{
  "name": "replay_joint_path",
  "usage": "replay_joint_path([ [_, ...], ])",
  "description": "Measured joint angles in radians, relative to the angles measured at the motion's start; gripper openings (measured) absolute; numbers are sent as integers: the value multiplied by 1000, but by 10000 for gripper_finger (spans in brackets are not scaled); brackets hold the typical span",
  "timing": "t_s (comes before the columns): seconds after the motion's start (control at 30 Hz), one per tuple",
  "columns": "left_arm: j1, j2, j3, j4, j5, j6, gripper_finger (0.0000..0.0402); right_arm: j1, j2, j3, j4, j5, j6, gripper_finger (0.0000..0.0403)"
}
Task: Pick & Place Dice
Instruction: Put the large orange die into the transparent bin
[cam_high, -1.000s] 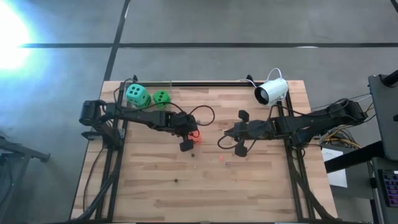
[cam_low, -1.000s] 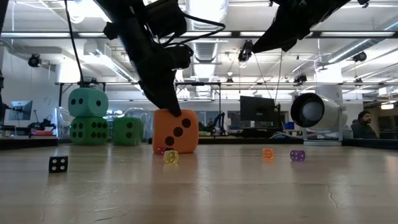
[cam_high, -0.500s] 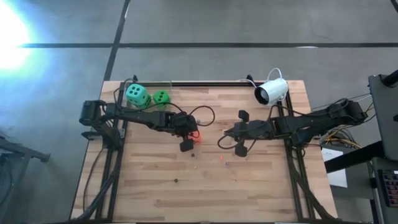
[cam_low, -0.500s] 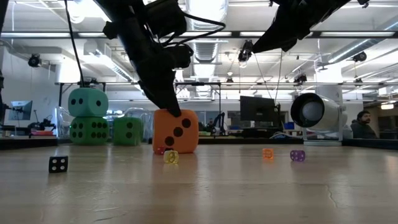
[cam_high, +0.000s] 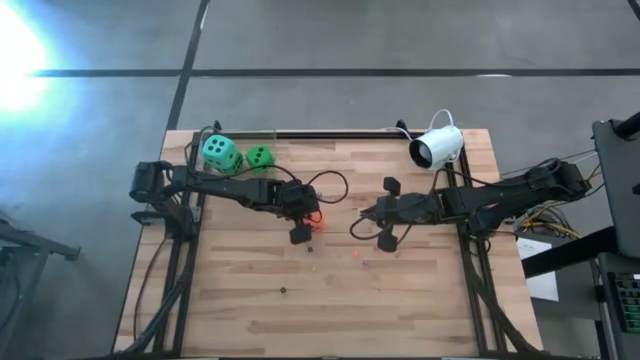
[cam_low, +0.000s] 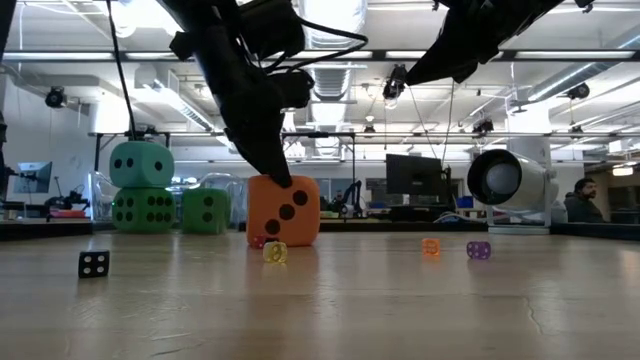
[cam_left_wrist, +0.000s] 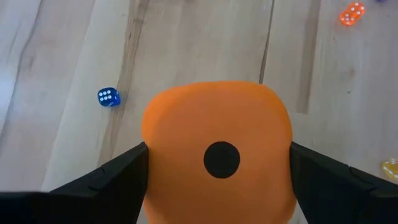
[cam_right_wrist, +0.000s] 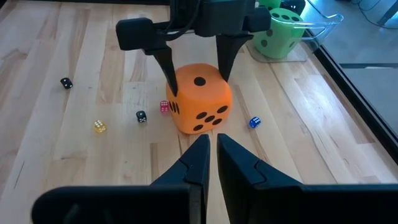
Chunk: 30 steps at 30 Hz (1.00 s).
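L gripper is down over the soft orange-red cube die with dark pips, near the table's middle. Its two dark fingers sit on opp. sides of the cube, touching it in the L wrist view, so it's pinching the die. The die rests on the light wooden plank tabletop, one-pip face up, five-pip face toward the R arm.

R gripper hovers just short of the die, pointing at it, holding nothing; fingers nearly pressed together, only a thin slit betw. them.

Other task dice are at the far L corner: teal soft cube die stacked on a bright green soft cube die, w/ a second bright green cube die just beside.

Tiny dice lie scattered on the wood: small blue one near the orange cube, small black one, small yellow one, small orange one, small purple one.

White bullet-shaped camera sits at the far R edge of the table.
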<state>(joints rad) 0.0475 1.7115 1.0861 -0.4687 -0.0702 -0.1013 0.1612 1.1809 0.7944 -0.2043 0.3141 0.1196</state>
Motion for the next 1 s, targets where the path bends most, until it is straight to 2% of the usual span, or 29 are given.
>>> replay_joint_path([
  [0.57,-1,-59,12,-41,-6,-1,337,0,0,0,0,0,0,27],
  [0.87,0,-158,13,-66,-20,-3,338,0,0,0,1,0,0,27],
  [1.0,0,-212,14,-83,-64,-4,339,0,0,0,1,0,0,27],
])
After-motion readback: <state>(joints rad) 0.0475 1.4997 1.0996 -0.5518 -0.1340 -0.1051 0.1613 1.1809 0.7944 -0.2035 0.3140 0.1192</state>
